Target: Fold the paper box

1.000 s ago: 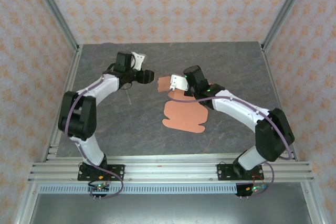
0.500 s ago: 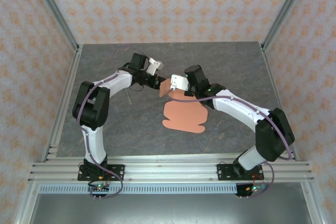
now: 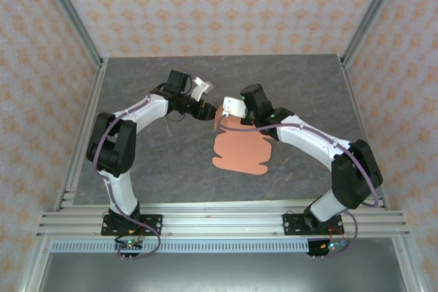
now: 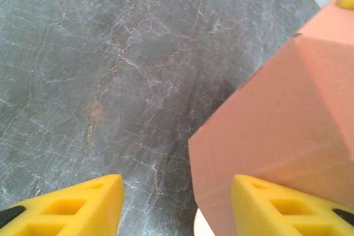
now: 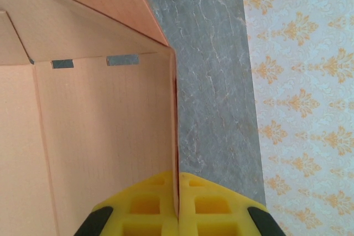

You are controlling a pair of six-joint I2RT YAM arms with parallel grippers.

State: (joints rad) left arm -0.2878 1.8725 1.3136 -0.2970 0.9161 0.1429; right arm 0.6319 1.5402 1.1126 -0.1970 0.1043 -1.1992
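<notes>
We see one paper box [image 3: 239, 152], a salmon-orange card sheet, near the middle of the grey marbled surface [image 3: 137, 162], between the two arms. Most of the sheet lies flat with its rounded flaps spread toward the near edge. At its far end a panel stands up from the surface, so the box has only the beginnings of walls.

From the right wrist, the paper box [image 5: 99, 125] shows us its inner face. Several panels meet along creases, an upright wall ends in a corner edge, and we count two small slots, one [image 5: 62, 63] and the other [image 5: 123, 59], with grey showing through them.

The right claw [image 5: 177, 189] is closed tight on that wall: its two yellow fingers [image 5: 144, 205] press together with the thin card edge pinched between them. From above we place this claw [image 3: 223, 115] at the raised far end of the sheet.

The left claw [image 4: 177, 183] stands open, its two yellow fingers [image 4: 83, 205] well apart with bare surface visible between them. A raised panel of the paper box [image 4: 276, 125] reaches into the gap just beside the right-hand finger; we cannot tell whether it touches that finger. The other finger is clear of the card. From above, this claw [image 3: 209, 113] sits just beside the upright panel, facing the right claw across it.

We count two arms and two claws.
</notes>
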